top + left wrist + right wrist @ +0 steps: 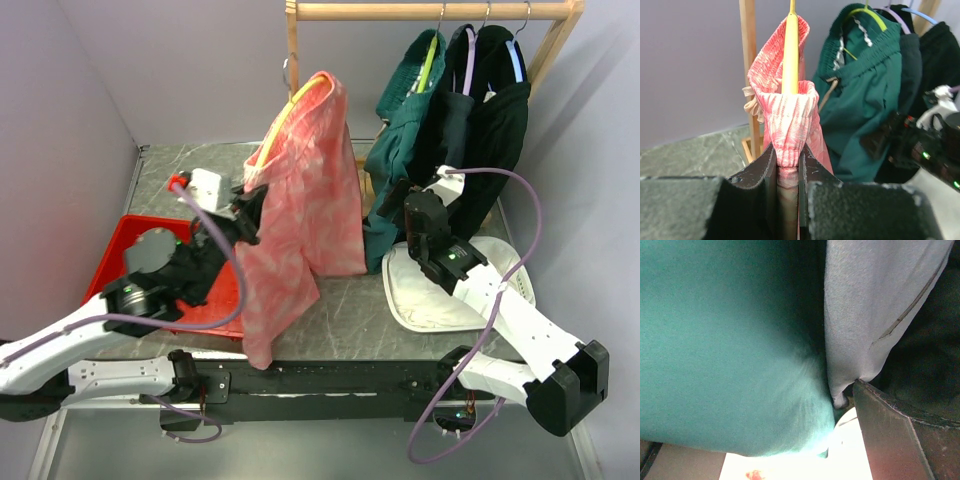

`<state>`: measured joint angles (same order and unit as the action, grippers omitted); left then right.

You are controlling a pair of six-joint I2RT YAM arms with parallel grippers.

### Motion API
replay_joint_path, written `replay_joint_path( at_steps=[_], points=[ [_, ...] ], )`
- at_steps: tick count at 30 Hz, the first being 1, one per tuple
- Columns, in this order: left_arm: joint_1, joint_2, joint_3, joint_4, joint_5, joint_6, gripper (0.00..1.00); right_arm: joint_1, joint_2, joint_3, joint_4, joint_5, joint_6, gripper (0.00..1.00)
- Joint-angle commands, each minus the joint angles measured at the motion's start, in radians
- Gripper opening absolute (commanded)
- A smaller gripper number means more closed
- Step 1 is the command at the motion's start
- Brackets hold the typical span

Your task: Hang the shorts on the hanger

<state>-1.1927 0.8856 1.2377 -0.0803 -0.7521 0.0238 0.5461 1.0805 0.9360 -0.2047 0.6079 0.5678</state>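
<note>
**Status: shorts draped on hanger, held by left arm**

The shorts (300, 220) are made of salmon-pink fabric with a pale mottled pattern. In the left wrist view, a gathered elastic waistband (790, 107) is seen folded over the arm of the hanger (790, 55), and a pale drawcord (749, 100) hangs at the left side of the garment. The hanger is thin yellow plastic, and its upper curve protrudes from the top of the fabric.

The garment is suspended above the desk (345, 305), left of centre. Its top is towards the far edge and its lowest corner reaches down near the near edge.

The left gripper (245, 215) is applied to the left side of the shorts. Its jaws are clamped together on a bunch of the pink fabric.

The right gripper (412, 215) is pressed against the dark green garments (400, 140), which hang from a wooden rail (430, 11) over the far-right corner. Only one finger (890, 440) is shown in the right wrist view, but these jaws are open.

A red tray (112, 250) lies at the left edge. A white tray (425, 300) lies towards the right edge.
</note>
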Motion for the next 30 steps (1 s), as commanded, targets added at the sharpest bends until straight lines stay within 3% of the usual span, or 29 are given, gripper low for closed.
replay_joint_path(
  at_steps=[1, 19, 30],
  points=[
    [-0.002, 0.070, 0.075, 0.316, -0.064, 0.164, 0.01, -0.009, -0.037, 0.012, 0.010, 0.003, -0.005, 0.97],
    [0.220, 0.363, 0.331, 0.287, 0.184, 0.054, 0.01, -0.011, -0.082, 0.000, -0.004, 0.000, -0.023, 0.97],
    [0.295, 0.486, 0.462, 0.243, 0.259, -0.005, 0.01, -0.011, -0.097, -0.005, -0.002, -0.016, -0.029, 0.98]
  ],
)
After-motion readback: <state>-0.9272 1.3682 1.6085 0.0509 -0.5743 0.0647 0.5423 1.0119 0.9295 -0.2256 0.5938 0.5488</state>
